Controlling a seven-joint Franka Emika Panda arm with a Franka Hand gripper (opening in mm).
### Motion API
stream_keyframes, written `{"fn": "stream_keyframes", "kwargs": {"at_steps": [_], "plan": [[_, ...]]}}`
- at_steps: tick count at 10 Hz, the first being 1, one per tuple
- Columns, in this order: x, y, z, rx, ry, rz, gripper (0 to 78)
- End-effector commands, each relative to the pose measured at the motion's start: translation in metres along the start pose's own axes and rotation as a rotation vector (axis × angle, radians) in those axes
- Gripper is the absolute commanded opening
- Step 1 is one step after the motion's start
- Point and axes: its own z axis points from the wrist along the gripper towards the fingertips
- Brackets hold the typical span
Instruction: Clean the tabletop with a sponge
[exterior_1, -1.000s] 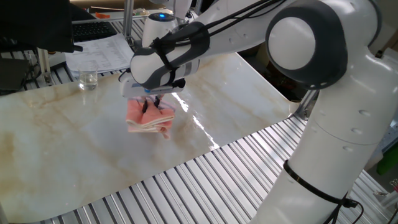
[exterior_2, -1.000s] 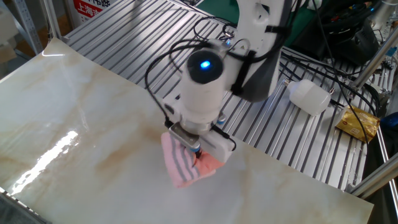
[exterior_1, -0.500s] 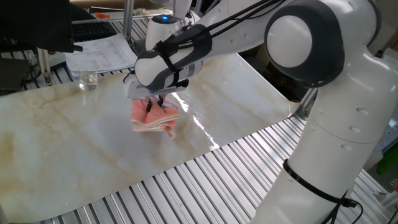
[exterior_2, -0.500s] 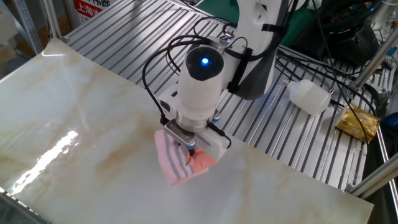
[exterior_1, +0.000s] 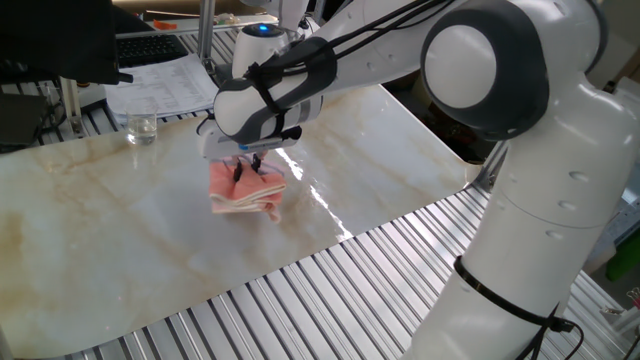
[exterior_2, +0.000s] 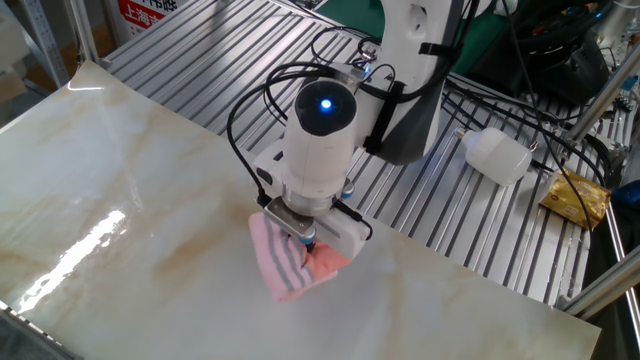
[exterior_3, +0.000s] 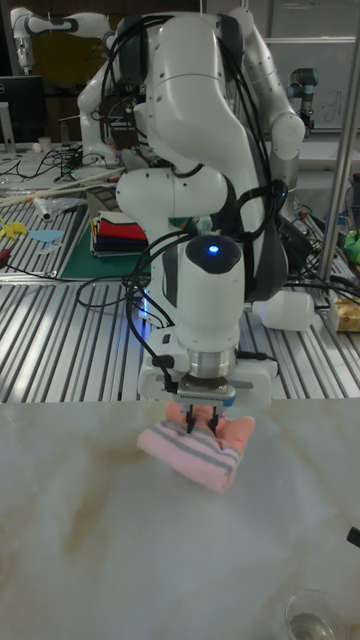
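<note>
The salmon-pink sponge (exterior_1: 245, 192) (exterior_2: 285, 262) (exterior_3: 198, 451) with grey-and-white stripes hangs folded just over the cream marble tabletop (exterior_1: 110, 250) (exterior_2: 110, 240) (exterior_3: 90, 540). My gripper (exterior_1: 248, 167) (exterior_2: 307, 240) (exterior_3: 202, 422) points straight down and is shut on the sponge, with its dark fingertips pinching the top fold. The sponge's underside is a little above the slab. The wrist body hides the part of the sponge right under it.
A clear glass (exterior_1: 141, 127) (exterior_3: 313, 612) stands on the slab's edge. Ribbed metal slats (exterior_1: 330, 290) (exterior_2: 250, 50) surround the slab. A white bottle (exterior_2: 497, 155) and a yellow packet (exterior_2: 575, 199) lie on the slats. Papers and a keyboard (exterior_1: 150, 50) sit behind.
The gripper has carried the sponge a short way over the slab since a second ago, rightward in one fixed view and leftward in the other. Little motion in the last half second.
</note>
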Motion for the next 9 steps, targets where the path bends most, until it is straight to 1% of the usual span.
{"fn": "stream_keyframes", "kwargs": {"at_steps": [1,4,6,7,9], "plan": [[-0.0014,0.0006,-0.0003,-0.002,-0.001,-0.007,1.2],[-0.0016,0.0005,-0.0001,0.001,-0.003,-0.023,1.2],[-0.0018,0.0007,0.0004,-0.001,-0.010,-0.023,1.2],[-0.0018,0.0007,0.0004,-0.009,-0.010,-0.027,1.2],[-0.0018,0.0007,0.0004,-0.009,-0.010,-0.028,1.2]]}}
